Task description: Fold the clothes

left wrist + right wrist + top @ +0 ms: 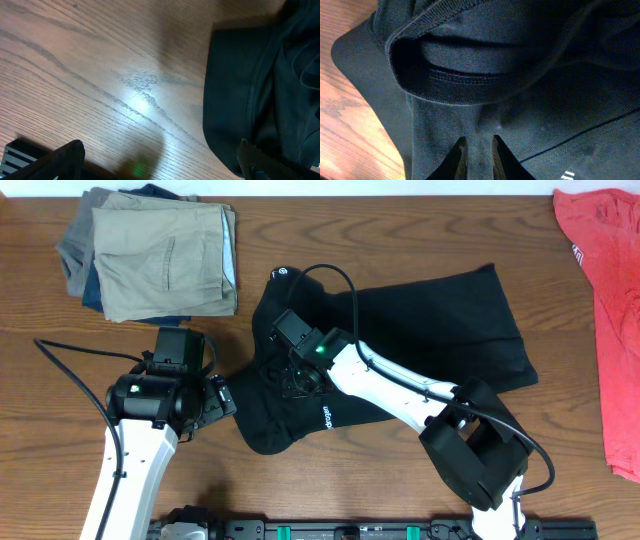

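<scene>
Black clothes (430, 330) stretch sideways. Our right gripper (479, 150) pinches a fold near the left end; our left gripper (160, 162), jaws spread, hangs just beside that end.

Wood tbl (400, 220), oak grain, glare patch (142, 97)

Your right gripper (297, 379) sits on the black garment (430, 330), middle of the wooden table (60, 440).
Your left gripper (220, 398) is just beside its left edge; folded trousers (160, 260) far left, red shirt (605, 300) at the right edge.
</scene>
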`<control>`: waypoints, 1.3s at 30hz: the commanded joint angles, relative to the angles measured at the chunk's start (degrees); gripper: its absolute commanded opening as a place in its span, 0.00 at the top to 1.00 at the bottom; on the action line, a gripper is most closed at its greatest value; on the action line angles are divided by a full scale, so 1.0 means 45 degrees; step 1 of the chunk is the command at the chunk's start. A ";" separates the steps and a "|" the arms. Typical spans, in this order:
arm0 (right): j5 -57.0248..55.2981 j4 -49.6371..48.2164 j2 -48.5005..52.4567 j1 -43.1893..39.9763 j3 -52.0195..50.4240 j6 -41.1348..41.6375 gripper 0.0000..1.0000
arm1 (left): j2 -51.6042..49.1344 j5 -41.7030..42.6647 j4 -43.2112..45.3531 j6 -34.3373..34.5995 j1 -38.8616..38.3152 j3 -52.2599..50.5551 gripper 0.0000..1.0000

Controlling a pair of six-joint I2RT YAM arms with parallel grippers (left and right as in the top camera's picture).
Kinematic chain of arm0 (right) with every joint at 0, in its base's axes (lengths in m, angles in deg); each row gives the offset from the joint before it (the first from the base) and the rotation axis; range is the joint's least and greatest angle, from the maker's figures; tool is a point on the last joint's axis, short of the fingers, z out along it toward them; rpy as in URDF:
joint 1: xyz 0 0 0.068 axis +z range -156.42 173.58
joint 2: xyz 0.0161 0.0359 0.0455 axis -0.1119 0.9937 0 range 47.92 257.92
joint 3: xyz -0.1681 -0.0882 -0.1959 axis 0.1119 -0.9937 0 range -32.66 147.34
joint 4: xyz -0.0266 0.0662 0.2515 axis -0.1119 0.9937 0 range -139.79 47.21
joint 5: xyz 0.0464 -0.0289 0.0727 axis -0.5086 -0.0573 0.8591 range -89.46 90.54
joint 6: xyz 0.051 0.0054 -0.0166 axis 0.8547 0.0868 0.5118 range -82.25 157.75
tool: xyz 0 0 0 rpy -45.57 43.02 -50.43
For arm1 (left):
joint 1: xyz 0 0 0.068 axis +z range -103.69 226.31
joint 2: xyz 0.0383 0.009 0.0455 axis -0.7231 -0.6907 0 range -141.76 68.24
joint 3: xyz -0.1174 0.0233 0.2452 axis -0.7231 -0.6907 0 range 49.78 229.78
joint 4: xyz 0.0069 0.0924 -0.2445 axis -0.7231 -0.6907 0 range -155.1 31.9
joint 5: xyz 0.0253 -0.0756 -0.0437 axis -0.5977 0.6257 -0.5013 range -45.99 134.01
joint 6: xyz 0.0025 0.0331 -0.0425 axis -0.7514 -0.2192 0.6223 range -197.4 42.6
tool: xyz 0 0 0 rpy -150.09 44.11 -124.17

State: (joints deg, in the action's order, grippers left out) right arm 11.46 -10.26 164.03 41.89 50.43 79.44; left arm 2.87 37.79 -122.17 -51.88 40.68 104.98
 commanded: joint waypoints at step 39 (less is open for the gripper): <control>-0.2817 -0.3895 0.1180 0.0078 -0.0015 -0.0136 0.95 | -0.0053 -0.0102 0.0010 0.0068 0.0068 -0.0126 0.02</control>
State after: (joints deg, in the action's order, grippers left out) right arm 0.92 -26.63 168.73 41.89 50.41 79.20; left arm 2.81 37.79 -122.15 -51.86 40.68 104.95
